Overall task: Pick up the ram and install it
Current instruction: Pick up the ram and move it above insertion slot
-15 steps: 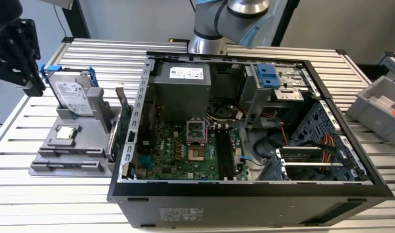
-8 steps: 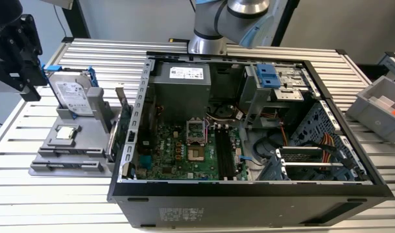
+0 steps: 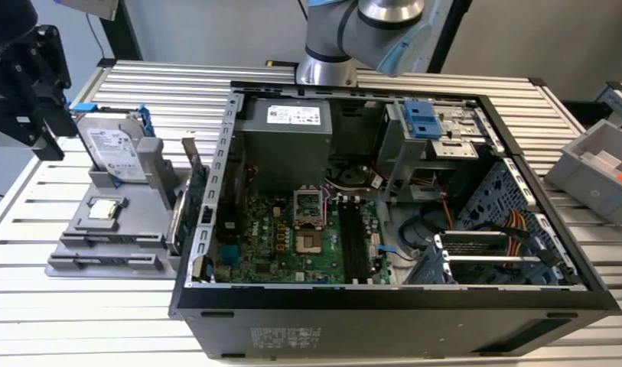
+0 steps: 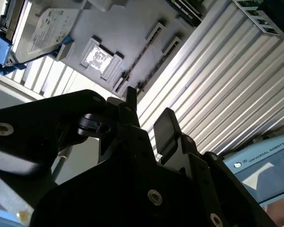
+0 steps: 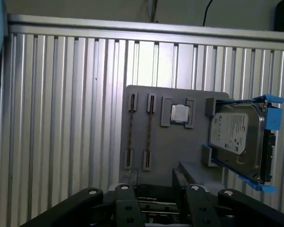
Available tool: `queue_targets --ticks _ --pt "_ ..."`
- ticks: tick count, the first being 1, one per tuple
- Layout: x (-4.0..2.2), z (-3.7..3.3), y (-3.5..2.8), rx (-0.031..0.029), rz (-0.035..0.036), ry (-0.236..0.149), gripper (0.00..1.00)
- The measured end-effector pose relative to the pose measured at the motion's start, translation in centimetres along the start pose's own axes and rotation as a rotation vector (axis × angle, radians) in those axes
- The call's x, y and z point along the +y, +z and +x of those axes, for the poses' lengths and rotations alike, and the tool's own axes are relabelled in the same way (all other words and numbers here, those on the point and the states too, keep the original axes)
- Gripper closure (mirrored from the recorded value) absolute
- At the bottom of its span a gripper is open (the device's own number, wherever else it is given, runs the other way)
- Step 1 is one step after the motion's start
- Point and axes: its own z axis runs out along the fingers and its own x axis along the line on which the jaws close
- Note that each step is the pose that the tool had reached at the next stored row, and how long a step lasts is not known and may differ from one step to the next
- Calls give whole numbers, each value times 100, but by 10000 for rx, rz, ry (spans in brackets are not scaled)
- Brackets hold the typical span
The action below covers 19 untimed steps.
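The gripper [image 5: 158,189] is hanging over the grey holder [image 5: 161,156] on the ribbed surface [image 5: 61,118], its fingers [image 5: 128,208] spread apart and carrying nothing. The ram [image 5: 149,130] appears to be standing on its long edge in the holder slot nearest the small square chip [image 5: 180,113]. In the first wrist view it is showing as a thin dark line between two end brackets, and the neighbouring slot is also filled. The hard drive [image 5: 239,139] with blue clips is sitting at the end of the holder opposite the slots. In the exterior view the open computer case [image 3: 392,313] is lying just beside the holder, on the exterior view's right. The step in hand looks like the approach for the pick. Doing it well is probably calling for centring the card's thin edge in the gap between the fingers, keeping them parallel to its flat faces, descending straight between the brackets, and pinching near mid-length so the stick is lifting out without tilting or scraping the slot
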Motion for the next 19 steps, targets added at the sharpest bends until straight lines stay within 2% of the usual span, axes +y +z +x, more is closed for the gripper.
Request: queue_targets --ticks 4,12,13,17,19 --pt "-1 -5 29 -8 7 273 100" --pt "-1 -5 29 1 4 275 100" --pt "-1 -5 29 2 4 275 0" --pt "-1 -5 30 5 3 275 0" --pt "0 -6 35 6 58 275 0"
